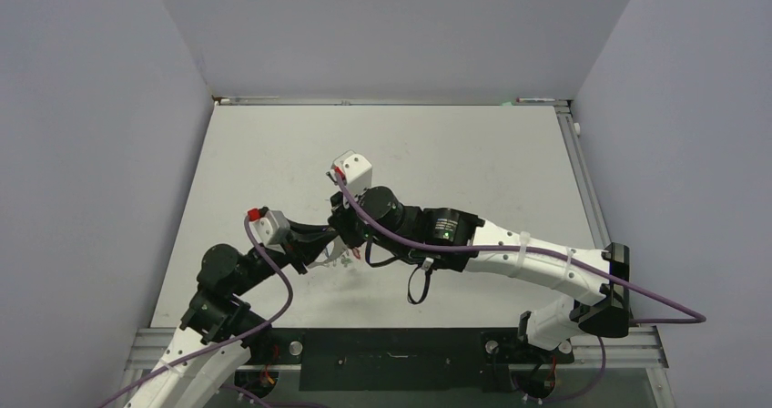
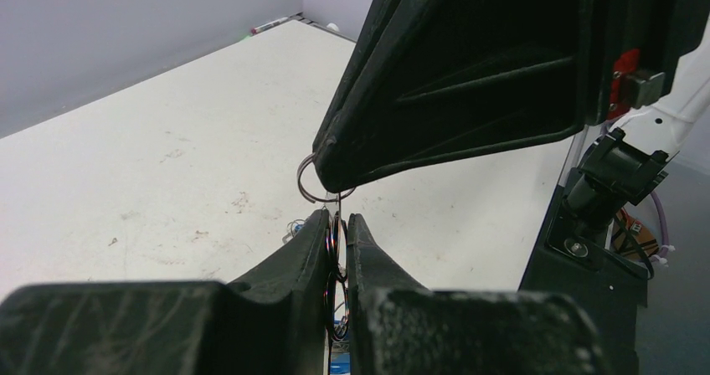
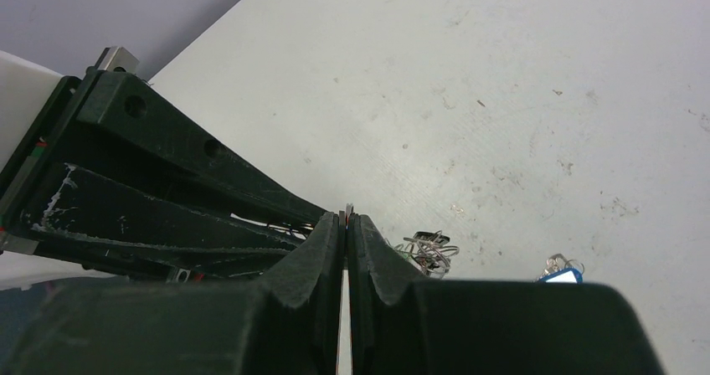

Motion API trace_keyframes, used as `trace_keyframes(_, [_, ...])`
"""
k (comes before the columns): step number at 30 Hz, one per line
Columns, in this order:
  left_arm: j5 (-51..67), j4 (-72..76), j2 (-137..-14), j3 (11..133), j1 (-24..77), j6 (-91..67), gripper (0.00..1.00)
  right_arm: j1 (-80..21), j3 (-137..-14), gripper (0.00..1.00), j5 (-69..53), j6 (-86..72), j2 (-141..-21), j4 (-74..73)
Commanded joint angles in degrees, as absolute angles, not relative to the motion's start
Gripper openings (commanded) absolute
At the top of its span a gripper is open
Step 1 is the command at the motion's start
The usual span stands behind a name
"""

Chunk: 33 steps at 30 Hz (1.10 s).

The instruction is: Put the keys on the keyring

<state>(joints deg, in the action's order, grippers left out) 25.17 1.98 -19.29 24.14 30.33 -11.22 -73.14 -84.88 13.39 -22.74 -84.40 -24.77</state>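
Note:
My left gripper [image 2: 337, 220] is shut on a thin flat key seen edge-on between its pads. My right gripper [image 3: 345, 218] is shut on the keyring. In the left wrist view the right gripper's finger [image 2: 469, 82] hangs just above my left jaws, with a small silvery split ring [image 2: 306, 182] at its tip. The two grippers meet tip to tip above the table [image 1: 342, 244]. A cluster of keys [image 3: 429, 253] and a blue-tagged key [image 3: 563, 272] lie on the table below.
The white table [image 1: 437, 153] is walled in grey at the back and both sides. A metal rail [image 1: 583, 180] runs along its right edge. Both arms' bases stand at the near edge. Purple cables loop off each wrist.

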Motion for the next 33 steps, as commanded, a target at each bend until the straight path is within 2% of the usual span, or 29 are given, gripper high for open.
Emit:
trace_keyframes(1, [26.64, 4.76, -18.63, 24.36, 30.50, -9.96, 0.00, -72.78, -89.73, 0.05, 13.01, -24.17, -84.23, -25.68])
trace_keyframes(22, [28.66, 6.21, -17.27, 23.29, 30.58, -9.23, 0.00, -72.35, -100.96, 0.05, 9.09, -26.55, -91.30, -42.00])
trace_keyframes(33, [29.18, 5.77, -15.98, 22.85, 30.61, -8.45, 0.00, -72.34, -104.41, 0.05, 8.83, -27.06, -93.02, -45.68])
